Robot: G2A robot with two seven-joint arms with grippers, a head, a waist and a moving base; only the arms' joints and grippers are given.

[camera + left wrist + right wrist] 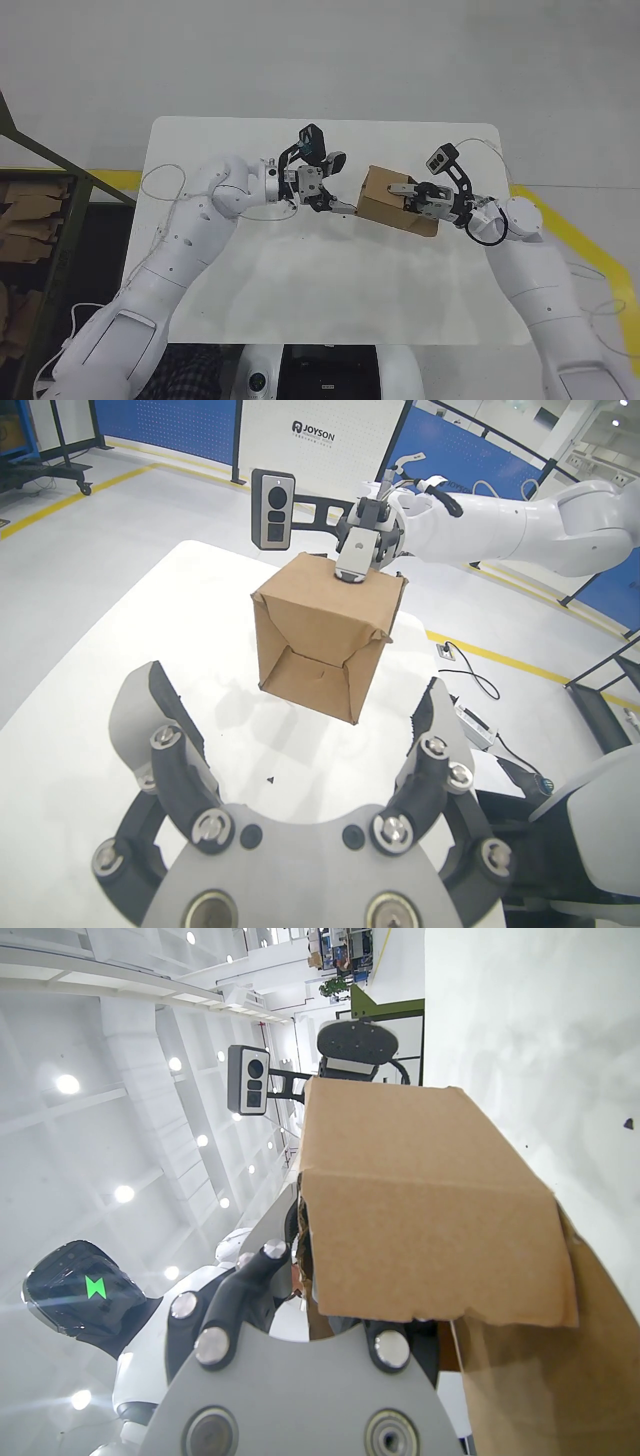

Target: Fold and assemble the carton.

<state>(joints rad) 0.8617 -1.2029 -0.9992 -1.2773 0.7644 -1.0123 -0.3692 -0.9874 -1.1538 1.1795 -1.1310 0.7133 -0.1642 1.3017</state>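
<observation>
My left gripper [292, 682] is spread wide and grips nothing. Its two black-padded fingers [160, 700] point straight at the carton [320, 635], which sits just beyond their tips without touching them. That arm comes in from the left side of the table [300, 290], elbow bent, with the forearm running toward the middle and the wrist aimed at the carton's folded end.

My right gripper [412, 192] is clamped on the carton's opposite end. One finger lies along the outside of a wall; I cannot see the other, which is hidden behind the cardboard. That arm reaches in from the table's right edge, its forearm angled inward and the wrist turned toward my left gripper.

The brown carton is between the two grippers, over the right half of the table. It is tilted and seems to be raised off the surface, with a shadow beneath it. The flaps on the end facing my left gripper are folded inward.
</observation>
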